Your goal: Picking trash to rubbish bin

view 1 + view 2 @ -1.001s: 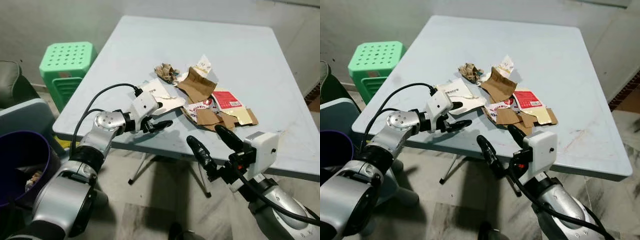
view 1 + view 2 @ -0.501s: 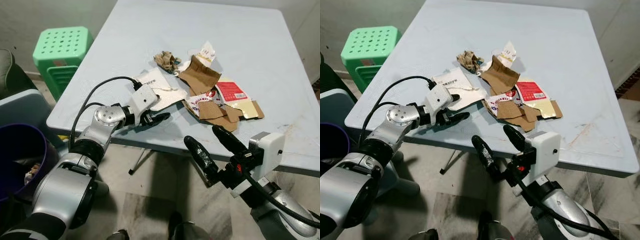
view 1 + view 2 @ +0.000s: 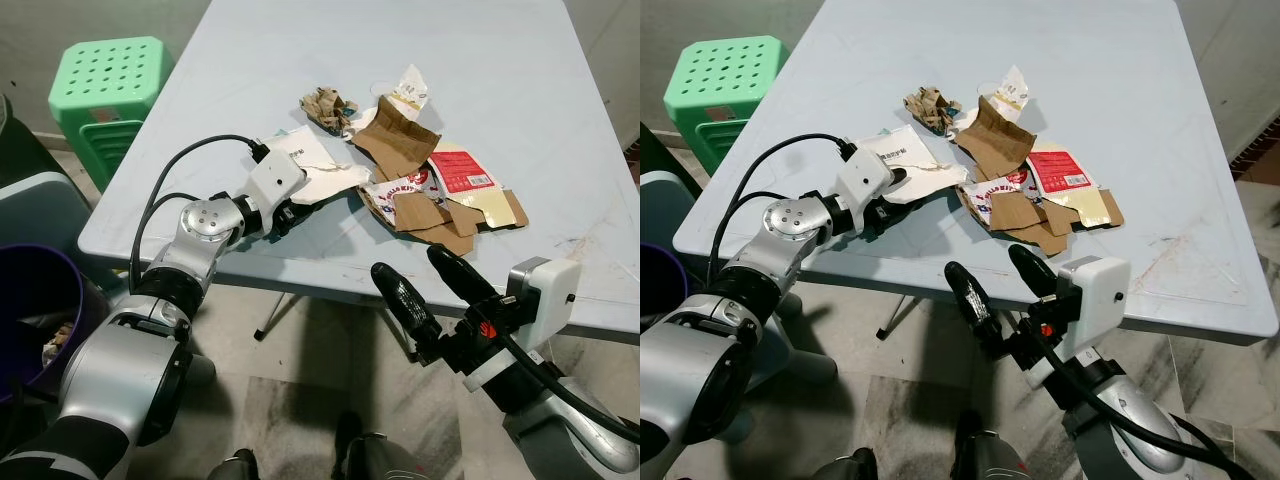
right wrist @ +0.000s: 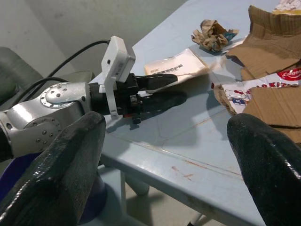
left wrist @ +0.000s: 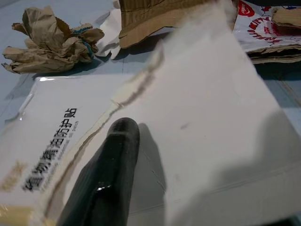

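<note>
White paper packet [image 3: 312, 172]: flat, torn along one edge, printed with dark characters; lying near the 9 o'clock edge of the pale blue surface [image 3: 500, 70], at 9 o'clock of the trash pile. Long axis running roughly from 10 o'clock to 4 o'clock in the head views, torn end toward the cardboard.

Left claw [image 3: 283, 212]: reaching in over the near edge of the surface, arm bent at the elbow, forearm lying low and nearly level, white camera block on top. One black finger [image 5: 110, 165] resting flat on top of the packet, second finger beneath by the right wrist view; pinching the packet's near end, jaws narrowly parted around the sheet.

Right claw [image 3: 432, 292]: held below and in front of the near edge, at 6 o'clock of the pile, forearm angled up toward 11 o'clock, fingers spread wide with nothing between them.

Crumpled brown paper ball [image 3: 325, 103]: at 12 o'clock of the packet, just apart from it.

Torn brown cardboard [image 3: 395, 145]: at 3 o'clock of the packet, touching its edge.

Red-and-white wrapper [image 3: 462, 172]: flat, among cardboard scraps at the pile's 3 o'clock side.

Green plastic stool [image 3: 105, 85]: on the floor at 9 o'clock of the surface.

Purple rubbish bin [image 3: 40, 300]: on the floor at 8 o'clock, scraps inside.
</note>
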### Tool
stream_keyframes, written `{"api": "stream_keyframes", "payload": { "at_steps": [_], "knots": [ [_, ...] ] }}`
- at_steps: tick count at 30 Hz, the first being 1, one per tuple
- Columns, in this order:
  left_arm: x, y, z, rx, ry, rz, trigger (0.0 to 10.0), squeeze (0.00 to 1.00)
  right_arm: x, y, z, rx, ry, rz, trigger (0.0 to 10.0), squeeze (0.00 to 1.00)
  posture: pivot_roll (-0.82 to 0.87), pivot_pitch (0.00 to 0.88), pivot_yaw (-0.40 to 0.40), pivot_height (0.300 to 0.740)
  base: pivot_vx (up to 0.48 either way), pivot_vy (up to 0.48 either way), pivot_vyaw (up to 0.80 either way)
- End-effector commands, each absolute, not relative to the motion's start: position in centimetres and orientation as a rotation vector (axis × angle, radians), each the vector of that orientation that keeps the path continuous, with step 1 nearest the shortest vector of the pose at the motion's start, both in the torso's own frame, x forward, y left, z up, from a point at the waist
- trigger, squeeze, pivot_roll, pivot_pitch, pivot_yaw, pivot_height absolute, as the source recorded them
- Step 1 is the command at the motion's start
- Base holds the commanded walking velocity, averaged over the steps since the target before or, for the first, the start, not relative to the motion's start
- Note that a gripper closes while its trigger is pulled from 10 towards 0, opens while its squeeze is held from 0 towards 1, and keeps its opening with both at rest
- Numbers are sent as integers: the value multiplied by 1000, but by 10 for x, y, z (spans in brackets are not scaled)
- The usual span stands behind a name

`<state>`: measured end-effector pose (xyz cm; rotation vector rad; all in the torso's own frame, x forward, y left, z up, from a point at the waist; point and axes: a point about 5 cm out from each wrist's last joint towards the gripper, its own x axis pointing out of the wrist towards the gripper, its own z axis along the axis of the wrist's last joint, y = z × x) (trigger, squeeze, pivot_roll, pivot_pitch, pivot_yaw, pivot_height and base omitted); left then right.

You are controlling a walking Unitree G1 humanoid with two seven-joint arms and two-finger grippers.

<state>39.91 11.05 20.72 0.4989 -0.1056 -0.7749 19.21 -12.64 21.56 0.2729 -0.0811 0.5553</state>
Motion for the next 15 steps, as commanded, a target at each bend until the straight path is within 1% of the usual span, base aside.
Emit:
{"api": "stream_keyframes", "payload": {
  "at_steps": [1, 15],
  "knots": [
    [400, 114, 208, 515, -100, -764, 0, 0, 189, -128, 219, 275, -90, 556, 10000, 0, -185, 343, -15, 740, 0, 0, 0],
    [399, 108, 209, 513, -116, -795, 0, 0, 192, -128, 218, 287, -92, 547, 10000, 0, -174, 333, -9, 740, 0, 0, 0]
  ]
}}
